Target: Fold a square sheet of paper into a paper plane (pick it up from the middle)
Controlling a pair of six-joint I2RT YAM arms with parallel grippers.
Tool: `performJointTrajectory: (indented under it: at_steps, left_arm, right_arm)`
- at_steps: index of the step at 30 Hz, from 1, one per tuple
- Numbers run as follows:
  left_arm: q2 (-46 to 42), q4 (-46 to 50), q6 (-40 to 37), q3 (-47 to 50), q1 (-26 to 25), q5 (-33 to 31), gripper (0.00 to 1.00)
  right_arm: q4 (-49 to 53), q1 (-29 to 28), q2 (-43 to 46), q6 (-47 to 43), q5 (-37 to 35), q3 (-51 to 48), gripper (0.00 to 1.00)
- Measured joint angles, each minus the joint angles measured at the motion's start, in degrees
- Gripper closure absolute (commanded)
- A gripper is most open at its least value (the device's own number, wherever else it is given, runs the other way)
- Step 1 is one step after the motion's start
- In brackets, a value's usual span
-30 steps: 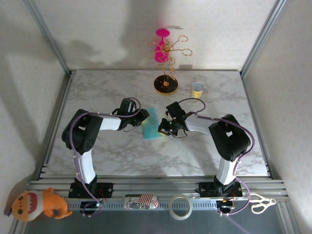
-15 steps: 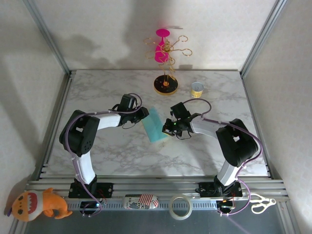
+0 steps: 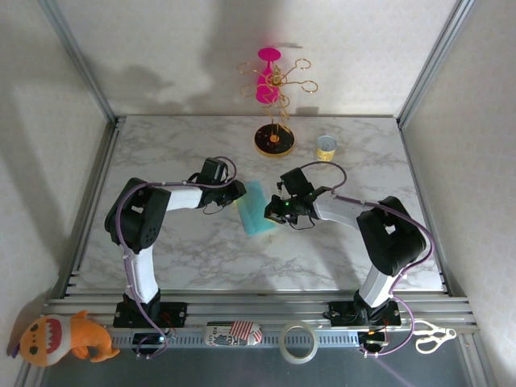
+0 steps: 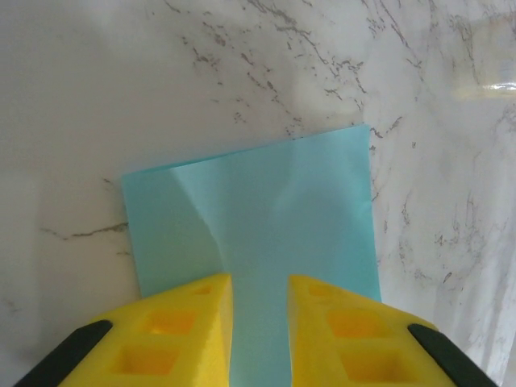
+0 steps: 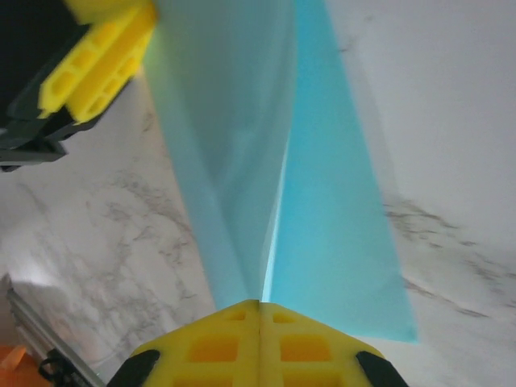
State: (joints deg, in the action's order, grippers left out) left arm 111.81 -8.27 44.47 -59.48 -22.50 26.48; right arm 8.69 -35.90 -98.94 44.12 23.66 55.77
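The square sheet of paper (image 3: 258, 208) is teal and bent into a long fold at the middle of the marble table (image 3: 161, 153). My right gripper (image 3: 276, 211) is shut on its right edge. In the right wrist view the yellow fingers (image 5: 260, 310) pinch the paper (image 5: 322, 201) where two layers meet at a crease. My left gripper (image 3: 239, 193) sits at the paper's left edge. Its yellow fingers (image 4: 260, 322) stand a little apart over the sheet (image 4: 266, 210), with a soft ridge running toward the gap. The left fingers (image 5: 101, 48) also show at the far end of the fold.
A gold hook stand on a round black-and-yellow base (image 3: 274, 141) holds a pink glass (image 3: 266, 76) at the back. A small yellow can (image 3: 326, 147) stands to its right. On the front rail lie a plush toy (image 3: 60, 337), a tape roll (image 3: 297, 342) and scissors (image 3: 431, 337).
The left fingers have drawn closer together. The right gripper has shifted slightly right and back with the paper, which now lies longer and flatter between the two grippers.
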Motion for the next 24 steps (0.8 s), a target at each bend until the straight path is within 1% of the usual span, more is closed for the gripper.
performJointTrajectory:
  at_steps: [5,13,24]
  left_arm:
    - [0.07,-0.02,-0.35,0.0,0.09,0.39,0.76]
    - [0.11,-0.04,-0.37,0.0,0.13,0.55,0.77]
    - [0.2,-0.11,-0.35,0.0,0.13,0.59,0.78]
  right_arm:
    - [-2.62,-1.31,-2.95,-0.28,1.99,3.41,1.0]
    - [-5.6,-1.9,-8.76,-0.39,1.99,6.93,1.0]
    - [-6.34,-2.64,-12.04,-0.5,1.64,9.49,1.0]
